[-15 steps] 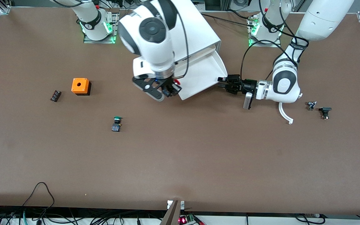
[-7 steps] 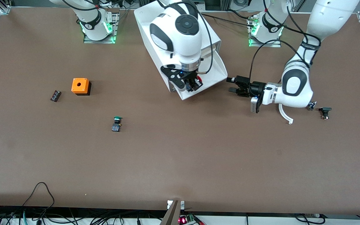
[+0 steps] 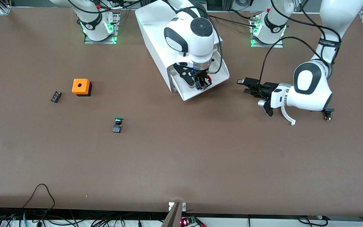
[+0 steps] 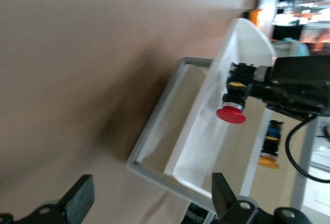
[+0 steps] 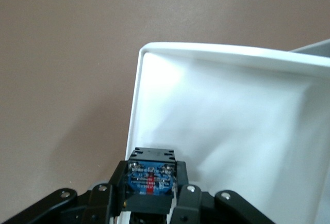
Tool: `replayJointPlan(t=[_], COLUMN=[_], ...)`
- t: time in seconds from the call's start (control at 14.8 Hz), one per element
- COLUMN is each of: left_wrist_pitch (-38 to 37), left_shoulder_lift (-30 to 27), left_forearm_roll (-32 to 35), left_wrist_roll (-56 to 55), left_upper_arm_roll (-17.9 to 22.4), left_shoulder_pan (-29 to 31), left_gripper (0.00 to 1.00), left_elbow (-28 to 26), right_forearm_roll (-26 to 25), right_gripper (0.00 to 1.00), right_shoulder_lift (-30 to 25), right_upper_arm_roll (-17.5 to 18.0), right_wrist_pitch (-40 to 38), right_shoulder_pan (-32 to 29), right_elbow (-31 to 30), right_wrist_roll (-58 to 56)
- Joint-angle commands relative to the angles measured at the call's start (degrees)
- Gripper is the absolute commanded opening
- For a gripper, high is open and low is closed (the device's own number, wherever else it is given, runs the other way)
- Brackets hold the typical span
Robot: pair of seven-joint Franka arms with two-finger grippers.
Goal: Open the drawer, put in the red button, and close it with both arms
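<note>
Nearest the front camera, the green button (image 3: 118, 125) lies on the desk (image 3: 181, 157), well apart from the work; I leave it alone, likewise the orange box (image 3: 81, 87) toward the right arm's end.

My left claw (image 3: 242, 86) hangs over bare desk just beside the drawer (image 3: 186, 92), toward the left arm's end. Its fingers (image 4: 77, 199) are spread wide and hold nothing. I judge this arm is waiting clear until closing time.

The right claw (image 3: 202, 82) is over the pulled-out drawer, pinching the red button (image 4: 231, 113) by its black-and-blue body, cap sideways. So the button is in the air above the white tray, not yet set down.

The step in hand, as I judge it, is the drop. From the right wrist view the button (image 5: 149, 179) sits close to the tray's rim, so I would ease inward toward the cabinet (image 3: 156, 34) and go lower before letting go, so it cannot bounce or roll over the shallow wall. Then lift straight up, clear of the drawer above.
</note>
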Motion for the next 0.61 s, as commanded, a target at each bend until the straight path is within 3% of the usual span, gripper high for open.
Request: replayJointPlan(t=[0.0, 0.14, 0.34, 0.54], left_wrist_pitch=[-2.62, -6.12, -13.42, -17.73], left_shoulder_lift=[-1.95, -2.03, -1.95, -2.03], left_forearm_roll=[8.49, 14.21, 22.03, 29.77], left_wrist_roll=[-9.44, -15.95, -25.35, -31.70], left_upper_arm_roll=[-0.72, -0.89, -1.07, -1.16], left_shoulder_pan=[0.09, 0.00, -0.62, -1.23], left_gripper=[1.00, 1.00, 1.00, 1.00], left_elbow=[3.94, 8.33, 16.76, 22.83], right_forearm_roll=[-0.91, -0.91, -0.74, 1.71], right_gripper=[0.51, 1.00, 1.00, 1.00], right_shoulder_lift=[1.02, 1.02, 0.93, 0.32], right_upper_arm_roll=[-0.71, -0.72, -1.15, -0.37], right_wrist_pitch=[0.55, 0.46, -0.33, -2.52], right_shoulder_pan=[0.79, 0.61, -0.96, -5.71], right_elbow=[2.01, 3.59, 7.28, 8.26], right_wrist_roll=[2.54, 2.55, 1.15, -8.83])
